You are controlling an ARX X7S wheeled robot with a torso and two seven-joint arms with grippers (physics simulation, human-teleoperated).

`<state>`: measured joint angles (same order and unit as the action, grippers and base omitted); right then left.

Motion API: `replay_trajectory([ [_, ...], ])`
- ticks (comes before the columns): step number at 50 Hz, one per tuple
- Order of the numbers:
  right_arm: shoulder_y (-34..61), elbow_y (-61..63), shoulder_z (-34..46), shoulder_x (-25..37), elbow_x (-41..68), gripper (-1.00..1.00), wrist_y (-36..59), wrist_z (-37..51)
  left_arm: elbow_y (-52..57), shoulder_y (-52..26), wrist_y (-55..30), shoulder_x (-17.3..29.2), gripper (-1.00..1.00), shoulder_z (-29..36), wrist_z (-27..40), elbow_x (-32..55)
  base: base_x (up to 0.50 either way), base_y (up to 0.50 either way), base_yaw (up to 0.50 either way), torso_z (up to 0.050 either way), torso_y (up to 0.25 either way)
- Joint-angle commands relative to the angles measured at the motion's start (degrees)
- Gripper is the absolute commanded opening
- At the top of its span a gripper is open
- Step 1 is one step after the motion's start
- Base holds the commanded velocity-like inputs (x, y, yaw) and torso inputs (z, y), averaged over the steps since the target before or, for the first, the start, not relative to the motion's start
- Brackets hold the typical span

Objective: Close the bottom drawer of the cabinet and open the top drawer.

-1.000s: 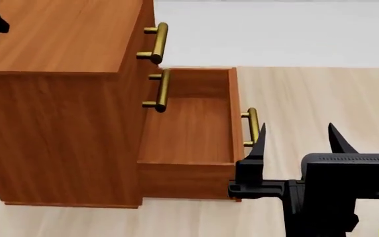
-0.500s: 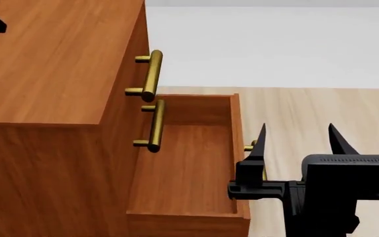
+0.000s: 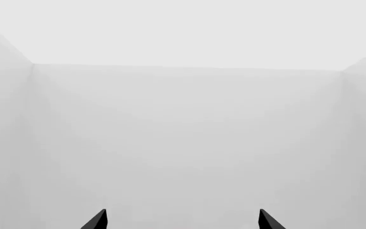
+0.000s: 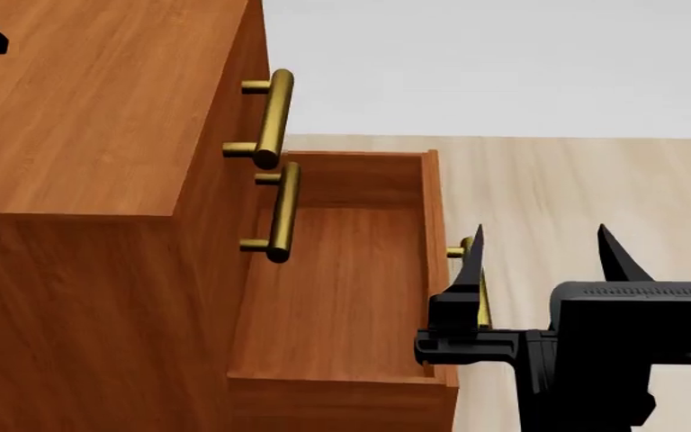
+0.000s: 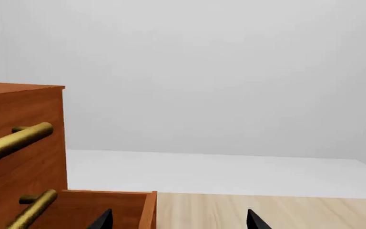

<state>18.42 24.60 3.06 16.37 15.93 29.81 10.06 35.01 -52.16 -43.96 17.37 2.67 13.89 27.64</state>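
1. Reddish-brown wood is filling the left of the head view: the cabinet (image 4: 94,135) is standing on the pale plank floor (image 4: 586,189), with its three drawers facing toward the view's right.
2. Its bottom drawer (image 4: 339,288) is sitting pulled well out, its empty wooden inside showing from above, so the closing half of the task is not yet done.
3. That drawer's brass handle (image 4: 466,270) is peeking out just beyond the front panel, mostly hidden behind the right claw.
4. Up at the cabinet's upper edge, the top drawer (image 4: 247,81) is sitting flush and shut, its handle (image 4: 269,120) sticking out untouched, so the opening half is also left to do.
5. Between them, the middle drawer is likewise sitting shut, with its handle (image 4: 276,214) hanging over the open drawer.
6. Low in the head view, the right claw (image 4: 540,256) is hovering with its two black fingers spread apart and holding nothing; one fingertip (image 4: 475,241) is lying over the front of the bottom drawer, though I cannot tell whether it is touching.
7. From the right wrist view, the right claw (image 5: 177,220) is looking past the drawer's front edge (image 5: 150,210) toward the white wall.
8. In the left wrist view, the left claw (image 3: 181,220) is showing only two spread tips, gripping nothing and facing blank white walls, away from the cabinet.
9. Judging from all this, neither step is finished, and pushing the bottom drawer's front inward looks like the step in hand.
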Motion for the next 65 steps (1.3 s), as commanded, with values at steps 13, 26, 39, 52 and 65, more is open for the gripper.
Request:
replay_trajectory([
  [13, -0.09, -0.37, 0.29, 0.42, 0.55, 1.0, -0.46, 0.28, -0.1, -0.57, -0.62, 0.26, 1.0, 0.33, 0.86, 0.68, 0.0, 0.0, 0.0, 0.0, -0.241],
  [26, 1.05, -1.6, 0.3, 0.86, -0.79, 1.0, -0.2, 1.96, -0.31, -0.63, -0.62, 0.31, 1.0, -0.45, 1.25, 1.54, 0.0, 0.0, 0.0, 0.0, -0.17],
  [39, 1.22, -4.12, -4.77, 1.19, -1.32, 1.0, -0.88, 5.85, 0.11, -0.58, -0.75, 0.69, 1.0, -0.34, 1.51, 1.97, 0.0, 0.0, 0.0, 0.0, 0.0],
  [52, 3.33, -14.59, -6.78, 1.09, -0.72, 1.0, -4.36, 4.97, 0.24, -1.04, -0.96, 0.85, 1.0, 0.28, 1.94, 2.06, 0.0, 0.0, 0.0, 0.0, 0.0],
  [65, 8.09, -26.3, -5.65, 1.54, -2.32, 1.0, -7.21, 3.9, -0.06, -1.24, -0.82, 1.23, 1.0, 0.36, 2.13, 2.21, 0.0, 0.0, 0.0, 0.0, 0.0],
])
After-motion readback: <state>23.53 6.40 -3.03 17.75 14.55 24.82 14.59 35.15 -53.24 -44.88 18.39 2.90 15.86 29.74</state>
